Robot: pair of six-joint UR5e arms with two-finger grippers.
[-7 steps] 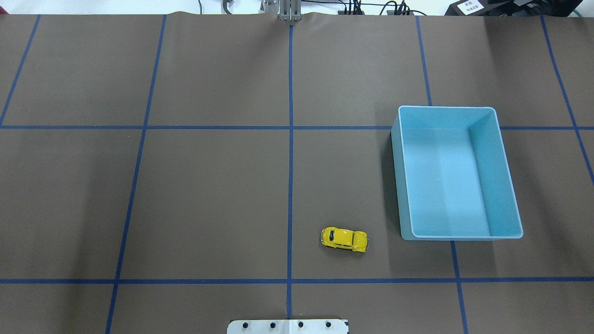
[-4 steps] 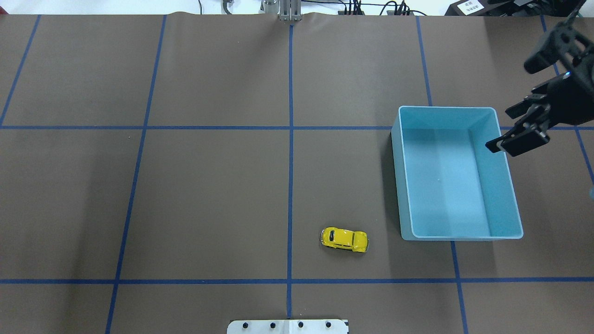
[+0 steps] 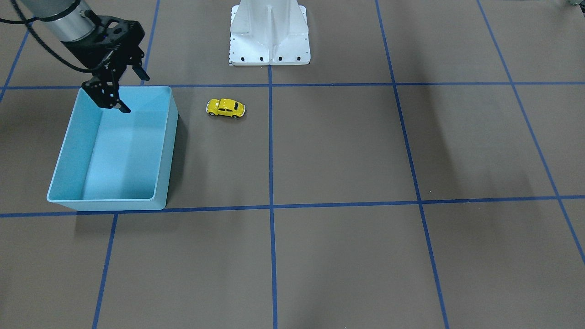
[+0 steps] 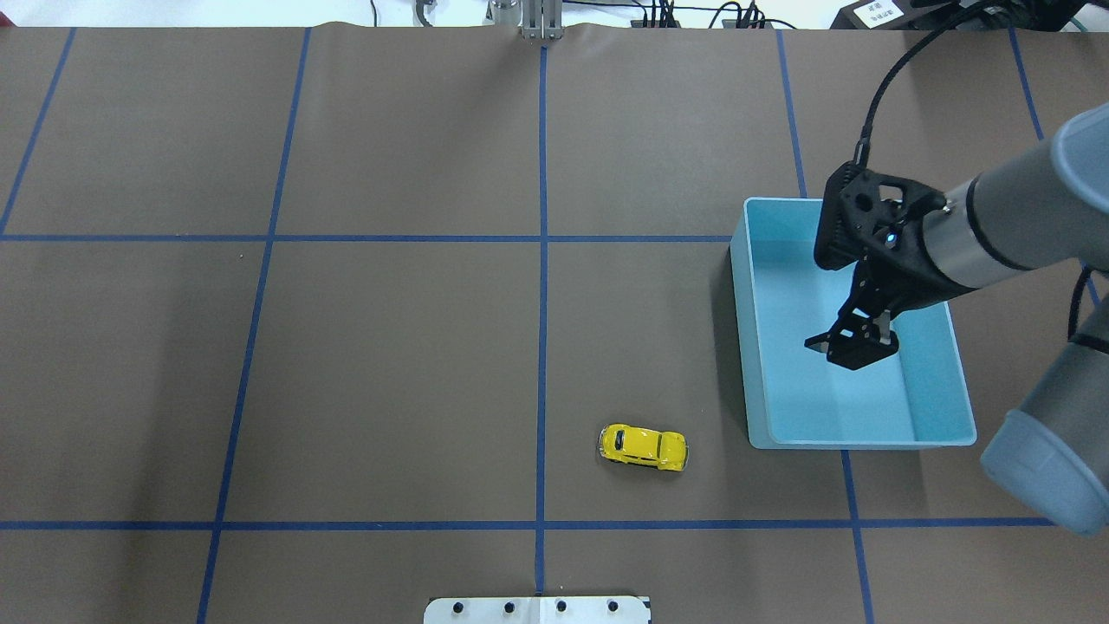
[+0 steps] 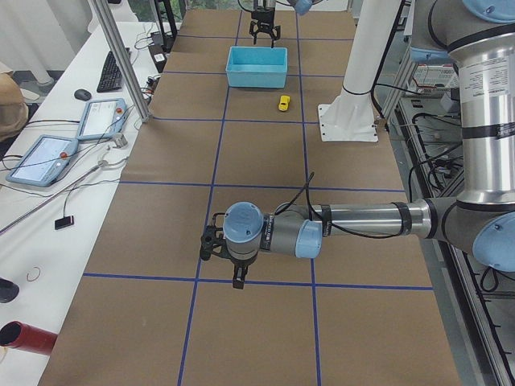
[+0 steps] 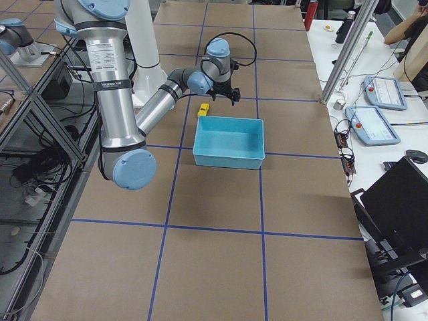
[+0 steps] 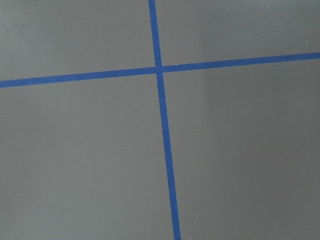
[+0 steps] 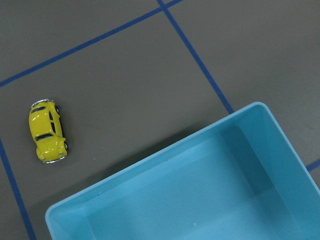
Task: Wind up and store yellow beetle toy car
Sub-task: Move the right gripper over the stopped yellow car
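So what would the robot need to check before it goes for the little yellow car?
1. The yellow beetle toy car stands on its wheels on the table, untouched: ok.
2. The right gripper is open and empty: ok.
3. The right gripper is over the car: not ok, it hangs over the blue bin.
4. The blue bin is empty, with room for the car: ok.
5. The left gripper is open: ok, only the side camera shows it, far from the car.

You'll find the car (image 4: 644,447) on the table (image 4: 390,347), near the bin (image 4: 741,347) on its robot-left side, apart from it. The right gripper (image 4: 853,349) hangs over the bin.
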